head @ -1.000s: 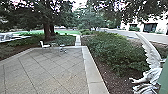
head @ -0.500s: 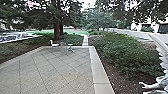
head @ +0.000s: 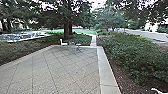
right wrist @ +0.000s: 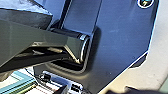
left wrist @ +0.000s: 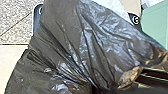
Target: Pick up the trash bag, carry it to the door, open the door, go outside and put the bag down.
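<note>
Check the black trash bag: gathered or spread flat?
Gathered. In the left wrist view, the trash bag shows long creases drawing together toward a bunched spot. Full or empty: cannot tell.

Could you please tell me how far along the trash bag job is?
The pickup and the trip outside look done: the head view shows outdoor paving, a tree trunk and bushes. In hand is the carrying: the black trash bag shows close up in the left wrist view, its folds drawn together, so it seems to be held. Putting it down appears to be left.
</note>
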